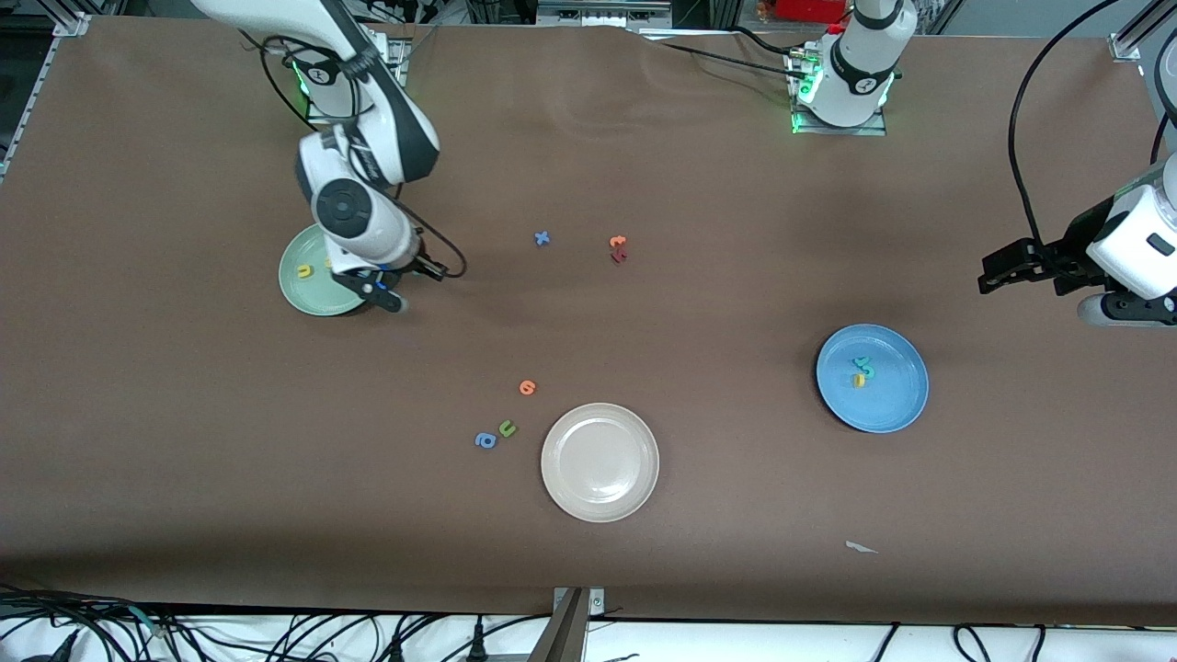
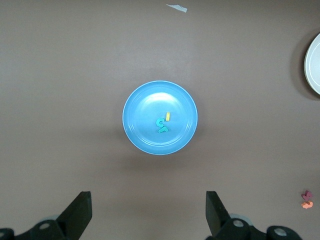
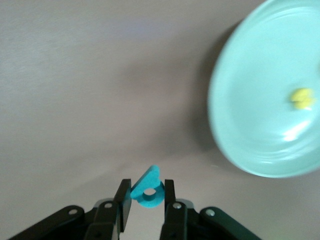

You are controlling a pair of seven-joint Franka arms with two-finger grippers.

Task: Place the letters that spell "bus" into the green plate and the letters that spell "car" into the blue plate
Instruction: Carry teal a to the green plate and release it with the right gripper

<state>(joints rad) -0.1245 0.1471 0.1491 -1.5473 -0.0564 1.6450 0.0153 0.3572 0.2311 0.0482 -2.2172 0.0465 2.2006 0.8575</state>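
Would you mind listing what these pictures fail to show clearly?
- Front view: right gripper and its teal b are hidden by the arm's wrist.
- Front view: part of the green plate is covered by that arm.
- Both views: letters in the blue plate are too small to read.

Two white Franka arms with dark grey joint bands and round grey caps. Green lights glow at both bases, at 11 and 1 o'clock of the front view. Black cables loop from each arm. The right claw (image 3: 144, 206) and the left claw (image 2: 148, 212) have black fingers, silver screws showing on their mounts.
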